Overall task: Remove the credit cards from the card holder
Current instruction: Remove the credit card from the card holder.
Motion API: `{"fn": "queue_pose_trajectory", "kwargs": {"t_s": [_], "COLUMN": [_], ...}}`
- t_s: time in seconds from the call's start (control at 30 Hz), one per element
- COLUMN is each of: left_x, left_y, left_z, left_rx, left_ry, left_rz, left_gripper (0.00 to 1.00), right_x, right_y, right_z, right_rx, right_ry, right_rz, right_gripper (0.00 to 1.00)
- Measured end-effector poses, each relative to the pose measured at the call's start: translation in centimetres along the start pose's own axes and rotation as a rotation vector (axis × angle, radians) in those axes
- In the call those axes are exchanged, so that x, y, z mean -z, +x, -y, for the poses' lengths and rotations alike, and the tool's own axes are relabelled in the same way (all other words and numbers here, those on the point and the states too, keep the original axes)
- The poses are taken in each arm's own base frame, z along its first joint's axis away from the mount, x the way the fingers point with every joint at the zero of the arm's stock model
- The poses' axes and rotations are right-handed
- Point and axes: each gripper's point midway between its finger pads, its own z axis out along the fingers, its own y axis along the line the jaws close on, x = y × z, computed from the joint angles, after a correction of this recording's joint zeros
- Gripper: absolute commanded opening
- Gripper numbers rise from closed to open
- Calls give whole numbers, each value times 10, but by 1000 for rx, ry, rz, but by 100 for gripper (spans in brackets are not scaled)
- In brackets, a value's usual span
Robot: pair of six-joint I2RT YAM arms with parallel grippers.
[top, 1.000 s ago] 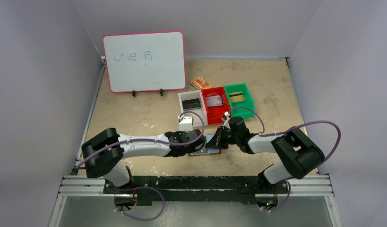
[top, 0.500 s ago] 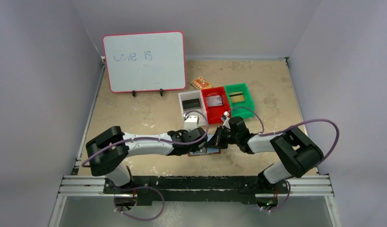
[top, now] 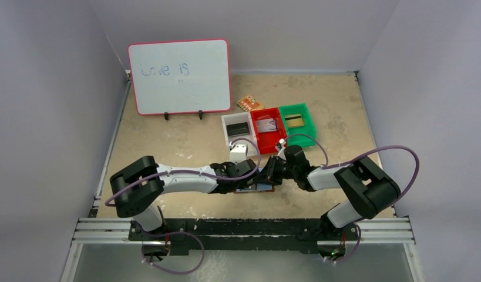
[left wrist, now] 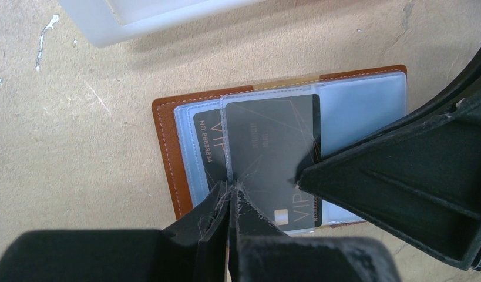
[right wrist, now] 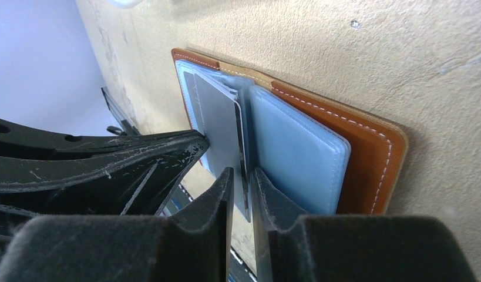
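The card holder (top: 258, 187) lies open on the table between both grippers, with a brown cover (left wrist: 166, 154) and pale clear pockets (right wrist: 296, 154). A dark credit card (left wrist: 272, 147) marked VIP sits in a raised clear pocket. A second dark card (left wrist: 207, 143) lies in the pocket beneath. My left gripper (left wrist: 232, 189) is shut on the near edge of that raised pocket. My right gripper (right wrist: 242, 176) stands open by a narrow gap, and the dark card's edge (right wrist: 245, 154) runs between its fingers. In the top view the left gripper (top: 249, 180) and right gripper (top: 268, 175) meet over the holder.
Behind the holder stand a white bin (top: 225, 129), a red bin (top: 270, 144) and a green bin (top: 312, 124), each with a card inside. An orange packet (top: 249, 103) and a whiteboard (top: 179, 76) sit further back. The white bin's wall (left wrist: 108, 29) is close in the left wrist view.
My right gripper's jaws have parted slightly from shut. The left arm has edged a little to the right, and its gripper has stayed shut.
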Motion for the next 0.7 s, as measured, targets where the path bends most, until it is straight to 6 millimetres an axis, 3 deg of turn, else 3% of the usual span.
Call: {"fn": "queue_pose_trajectory", "kwargs": {"t_s": [0.2, 0.37, 0.7], "left_x": [0, 0, -1], "left_y": [0, 1, -1], "left_z": [0, 0, 0], "left_rx": [0, -5, -5], "left_ry": [-3, -6, -13], "left_rz": [3, 7, 14], "left_gripper": [0, 0, 0], "right_x": [2, 4, 7], "right_y": [-2, -4, -6], "right_z": [-2, -1, -2], "right_rx": [-15, -19, -15], "right_ry": [1, 5, 3], "right_rz": [15, 32, 45], "right_gripper": [16, 0, 0]}}
